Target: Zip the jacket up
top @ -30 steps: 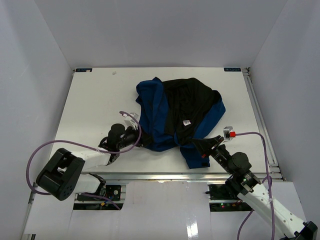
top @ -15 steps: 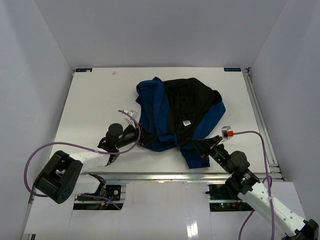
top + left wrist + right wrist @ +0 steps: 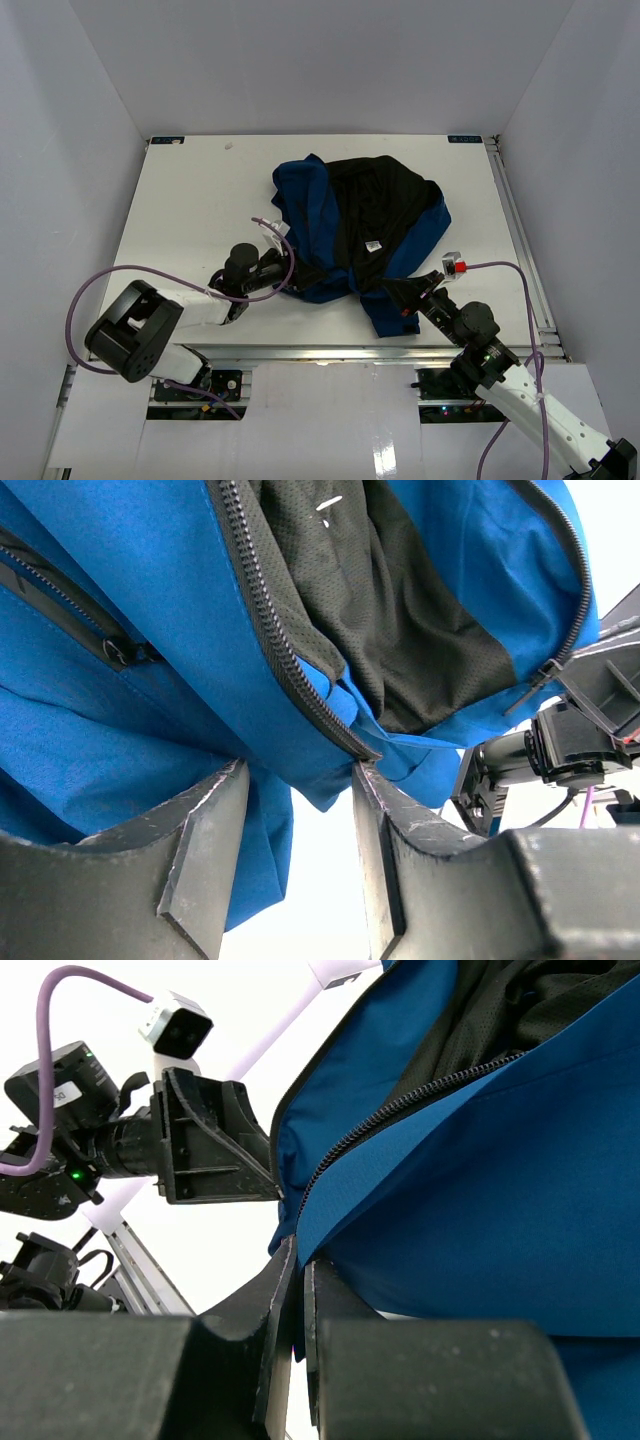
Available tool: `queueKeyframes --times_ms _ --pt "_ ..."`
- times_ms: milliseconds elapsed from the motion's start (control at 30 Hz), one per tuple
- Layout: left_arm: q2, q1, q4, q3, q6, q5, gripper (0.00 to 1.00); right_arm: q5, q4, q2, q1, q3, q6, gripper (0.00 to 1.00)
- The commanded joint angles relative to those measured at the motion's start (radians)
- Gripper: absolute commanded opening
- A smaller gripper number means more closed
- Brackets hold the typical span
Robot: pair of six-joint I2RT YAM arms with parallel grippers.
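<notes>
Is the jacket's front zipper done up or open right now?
Open. The jacket lies spread with its black lining exposed, and the left wrist view shows one zipper row running alone, unmated.

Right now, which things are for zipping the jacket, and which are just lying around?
For the job: soft royal-blue fabric jacket with black lining, its dark zipper; left gripper, open around the hem; right gripper, pinching the jacket's edge.
Just there: white table, purple cables.
</notes>
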Motion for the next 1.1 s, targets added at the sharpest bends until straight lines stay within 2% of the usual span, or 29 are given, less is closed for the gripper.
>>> queueKeyframes --times_ms 0,100,300,400,567,667,900,1067 --pt "0.017 -0.003 0.045 0.039 0.013 0.007 0.5 -0.014 0.051 -0.012 0.002 -0.121 -0.006 0.08" --pt "0.032 -0.003 0.06 0.047 0.008 0.022 0.41 -0.014 0.051 -0.019 0.002 -0.124 -0.004 0.08" --pt "0.07 -0.003 0.1 0.061 -0.016 0.066 0.35 -0.012 0.054 -0.015 0.004 -0.129 -0.003 0.08" --pt "0.079 -0.003 0.104 0.07 -0.024 0.08 0.25 -0.014 0.061 -0.006 0.004 -0.132 -0.003 0.08" --pt "0.075 -0.003 0.071 0.086 -0.014 0.096 0.0 -0.014 0.065 0.002 0.002 -0.133 -0.008 0.08" --pt "0.033 -0.003 -0.003 0.099 0.041 0.112 0.0 -0.018 0.088 0.032 0.002 -0.121 -0.027 0.08" --pt "-0.049 -0.003 -0.115 0.149 0.126 0.217 0.0 -0.165 0.237 0.258 0.004 0.003 -0.178 0.08" --pt "-0.092 -0.005 -0.225 0.199 0.211 0.329 0.0 -0.304 0.43 0.433 0.002 0.027 -0.265 0.08"
